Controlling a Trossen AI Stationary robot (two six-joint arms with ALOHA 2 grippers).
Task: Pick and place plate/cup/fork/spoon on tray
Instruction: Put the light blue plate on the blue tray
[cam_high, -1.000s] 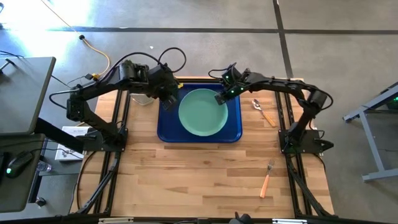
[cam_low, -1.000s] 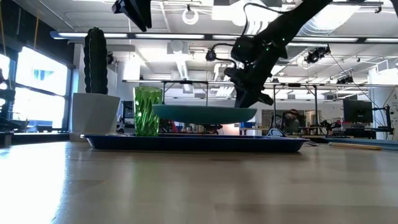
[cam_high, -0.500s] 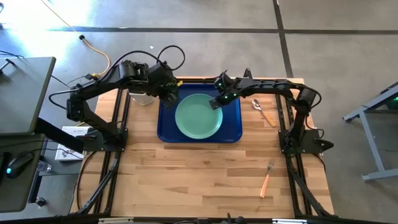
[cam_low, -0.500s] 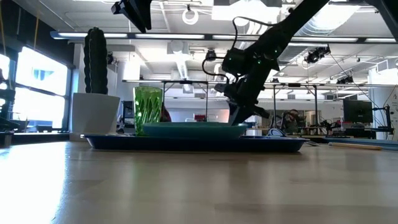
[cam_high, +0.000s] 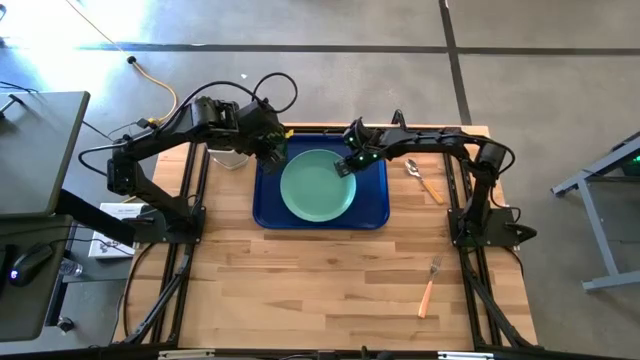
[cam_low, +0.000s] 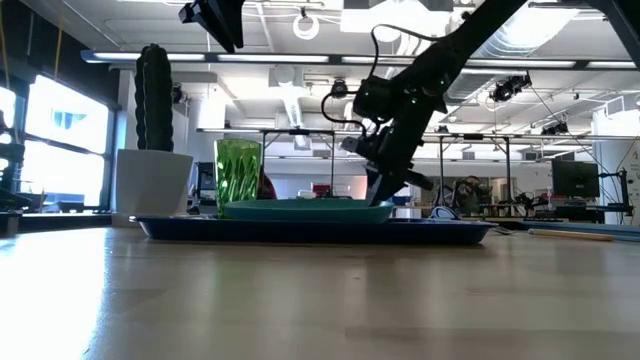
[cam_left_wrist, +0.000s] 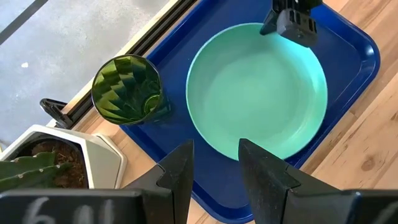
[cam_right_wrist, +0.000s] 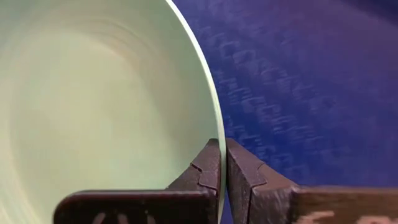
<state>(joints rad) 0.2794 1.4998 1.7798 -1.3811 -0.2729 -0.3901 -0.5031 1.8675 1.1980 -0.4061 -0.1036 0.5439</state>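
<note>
"While the right gripper (cam_high: 345, 165) pinches the plate (cam_high: 317, 184) at its two o'clock rim, how much of the job would you call finished?"

"About half, by my reckoning. That plate lies flat in the middle of the tray (cam_high: 372, 212), and the low view shows its underside down on the tray floor. The cup (cam_left_wrist: 127, 89) stands upright at the tray's ten o'clock corner, just beside the plate and not touching it. So two pieces are in place."

"And the right gripper's fingers?"

"Closed thin on the plate's edge; the right wrist view shows the rim squeezed between the two pads (cam_right_wrist: 211, 163). The plate is set down but not let go."

"What about the left gripper (cam_left_wrist: 214, 163)?"

"It hovers above the tray's ten o'clock side with a narrow gap between its fingers and nothing in them."

"What remains?"

"The spoon (cam_high: 423, 178) lies on the bare table at three o'clock of the tray, near its edge, bowl toward twelve o'clock. The fork (cam_high: 430, 286) lies well apart from the tray at roughly five o'clock, tines toward twelve. Both are outside the tray. I would judge that the right gripper must first release the plate; the cutlery sits on its side of the table."

"Anything else nearby?"

"A cactus pot (cam_left_wrist: 59, 165) off the tray, past the cup's corner."
</note>
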